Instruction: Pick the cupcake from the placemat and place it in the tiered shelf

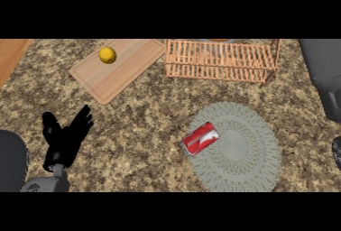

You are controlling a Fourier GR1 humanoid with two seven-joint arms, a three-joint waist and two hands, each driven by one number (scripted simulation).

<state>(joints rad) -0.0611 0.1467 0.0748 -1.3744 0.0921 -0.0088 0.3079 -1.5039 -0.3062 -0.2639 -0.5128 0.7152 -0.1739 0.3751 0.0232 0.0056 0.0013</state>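
My left robot hand [65,135] is resting open, fingers straight, near the counter's [146,113] left edge. The red-and-white soda can [200,138] is lying on the round placemat's [243,149] left rim, and the wooden tiered shelf [221,60] is standing at the far edge.

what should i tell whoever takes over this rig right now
Left hand: open, resting at the view's lower left, holding nothing.
Right hand: only a dark sliver at the right edge; fingers cannot be judged.
A red-and-white object, not recognisably a cupcake, lies on the grey placemat, at its left edge.
The wooden tiered shelf stands at the back, an item partly visible on it.
Done: pick. Left: at most carry, place.
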